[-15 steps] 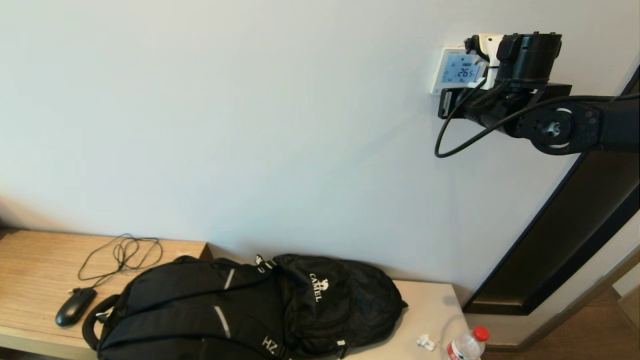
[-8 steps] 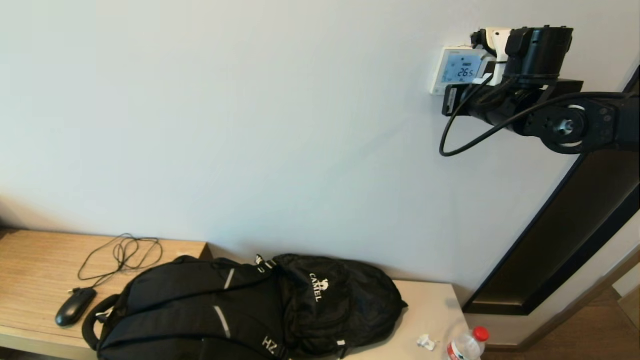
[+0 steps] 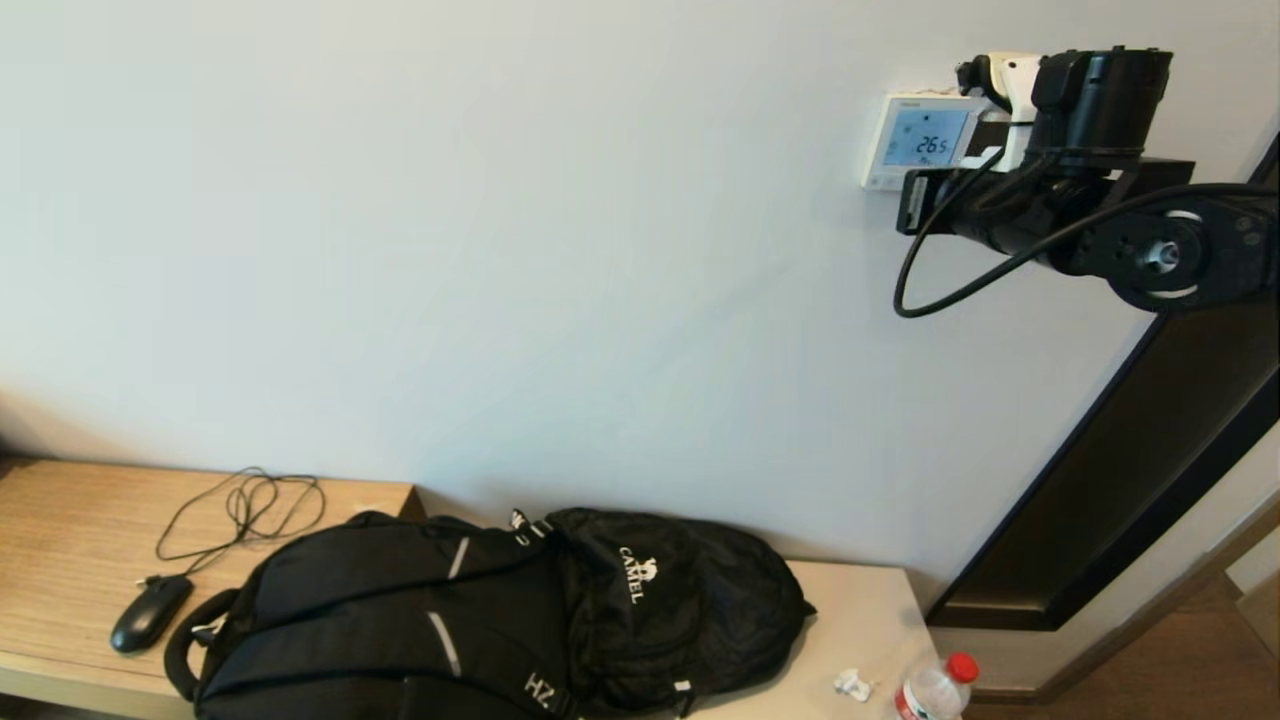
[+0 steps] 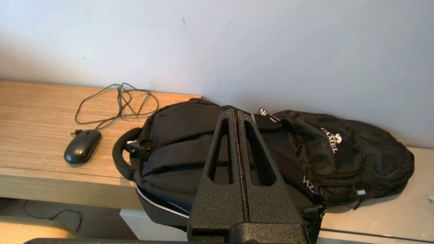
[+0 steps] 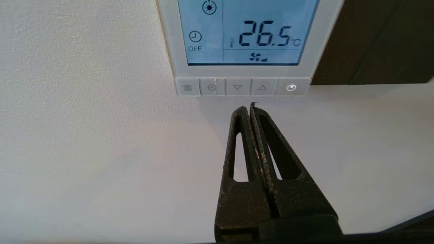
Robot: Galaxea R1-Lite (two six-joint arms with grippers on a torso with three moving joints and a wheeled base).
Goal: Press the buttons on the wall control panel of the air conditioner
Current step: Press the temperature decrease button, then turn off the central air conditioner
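The white wall control panel point(image 3: 905, 140) hangs high on the wall at the right, and its pale-blue screen reads 26.5. It fills the top of the right wrist view point(image 5: 249, 34). The buttons point(image 5: 237, 87) run in a row along its bottom edge. My right gripper point(image 5: 249, 106) is shut and empty, with its tips just below the button row, under the two arrow buttons. I cannot tell if it touches the wall. In the head view it point(image 3: 905, 200) sits at the panel's right side. My left gripper point(image 4: 236, 113) is shut and held back from the backpack.
A black backpack point(image 3: 500, 610) lies on the low bench point(image 3: 860, 610). A black mouse point(image 3: 150, 612) with a coiled cable is on the wooden desk point(image 3: 60, 540) at the left. A bottle point(image 3: 935, 690) stands at the bench's right end. A dark door frame point(image 3: 1130, 470) runs beside the panel.
My right arm has moved to the right, uncovering more of the panel's screen. The display still reads 26.5.
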